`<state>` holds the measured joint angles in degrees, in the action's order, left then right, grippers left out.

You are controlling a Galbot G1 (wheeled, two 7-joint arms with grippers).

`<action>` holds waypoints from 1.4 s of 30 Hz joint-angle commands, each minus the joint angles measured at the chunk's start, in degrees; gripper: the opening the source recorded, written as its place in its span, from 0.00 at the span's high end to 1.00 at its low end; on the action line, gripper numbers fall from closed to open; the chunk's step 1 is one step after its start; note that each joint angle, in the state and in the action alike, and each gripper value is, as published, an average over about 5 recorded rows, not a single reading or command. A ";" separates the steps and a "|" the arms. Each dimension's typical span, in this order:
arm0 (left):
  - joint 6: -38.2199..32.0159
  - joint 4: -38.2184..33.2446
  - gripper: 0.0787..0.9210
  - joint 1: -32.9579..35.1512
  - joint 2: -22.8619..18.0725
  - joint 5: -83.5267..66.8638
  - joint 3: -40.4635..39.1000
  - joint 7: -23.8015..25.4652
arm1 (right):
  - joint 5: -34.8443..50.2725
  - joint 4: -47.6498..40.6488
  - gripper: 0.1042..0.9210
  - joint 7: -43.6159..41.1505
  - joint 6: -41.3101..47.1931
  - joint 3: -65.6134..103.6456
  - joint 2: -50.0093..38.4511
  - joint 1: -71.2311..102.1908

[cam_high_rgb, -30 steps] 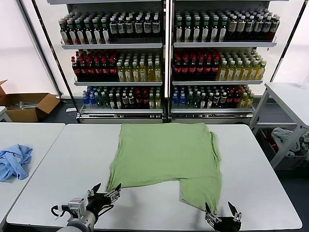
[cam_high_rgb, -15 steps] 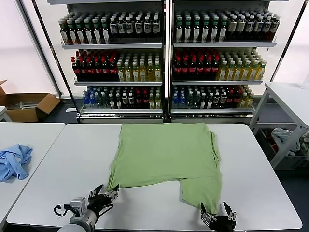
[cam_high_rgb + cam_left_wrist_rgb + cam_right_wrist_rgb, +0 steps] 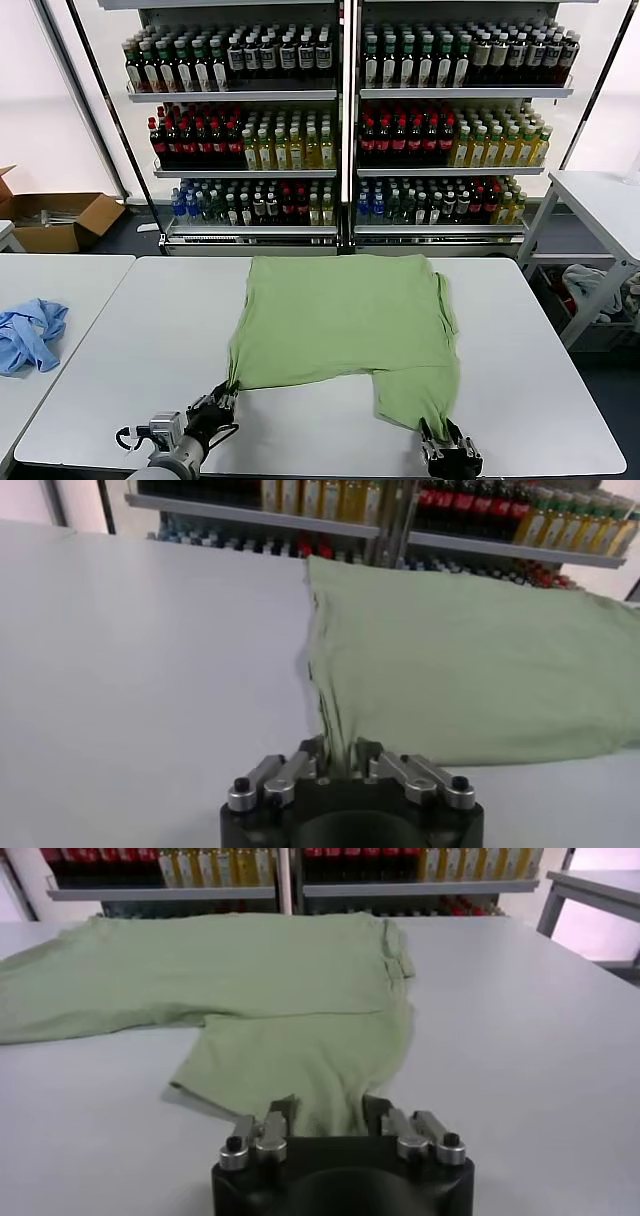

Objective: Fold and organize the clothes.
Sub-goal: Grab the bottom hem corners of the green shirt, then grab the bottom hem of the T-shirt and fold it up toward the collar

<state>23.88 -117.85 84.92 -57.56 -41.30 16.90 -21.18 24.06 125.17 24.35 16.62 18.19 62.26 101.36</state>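
Shirt (image 3: 345,325): you see it spread flat on the white surface (image 3: 130,340), light green, its far hem toward the shelves (image 3: 345,130). Its near edge steps down into a lower flap on your right.
Left end effector (image 3: 217,405): you find it at the surface's near edge, fingers closed on the shirt's near left corner; the wrist view (image 3: 338,768) shows cloth bunched between them.
Right end effector (image 3: 447,443): you find it at the near edge, still closing on the lower flap's hem; the wrist view (image 3: 330,1123) shows fabric running in between its fingers.
Blue garment (image 3: 28,335): it lies crumpled on the separate surface to the left.
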 commanded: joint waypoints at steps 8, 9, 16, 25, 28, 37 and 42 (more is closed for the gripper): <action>-0.72 0.07 1.00 0.64 -0.02 1.24 -0.16 0.52 | -0.10 -1.00 1.00 0.01 -0.96 -0.37 0.04 0.06; -0.88 -0.02 1.00 0.73 -0.04 1.38 -0.18 0.56 | -0.28 -1.05 1.00 0.02 -1.27 -0.40 0.05 0.14; -1.75 -2.46 1.00 1.54 0.00 1.90 0.45 0.57 | -3.51 1.05 1.00 0.64 -3.44 0.33 0.52 0.79; -1.80 -8.04 1.00 2.22 0.35 1.57 1.96 -0.20 | -5.74 6.44 1.00 0.74 -3.94 5.14 0.52 1.67; -1.69 -9.73 1.00 2.05 0.32 1.23 2.37 -0.62 | -5.65 7.84 1.00 0.87 -3.90 7.21 0.22 1.53; -0.61 -10.42 1.00 -3.52 0.69 -0.64 2.93 -2.03 | -5.66 8.32 1.00 1.21 -2.88 10.19 -1.75 -2.61; 0.40 -8.34 1.00 -8.23 1.39 -0.60 1.73 -2.54 | -5.63 6.26 1.00 0.67 -0.83 9.80 -2.69 -8.06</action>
<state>24.10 -125.78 80.27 -56.21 -41.52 18.47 -23.48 19.18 130.51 24.57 15.83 26.38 59.34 94.65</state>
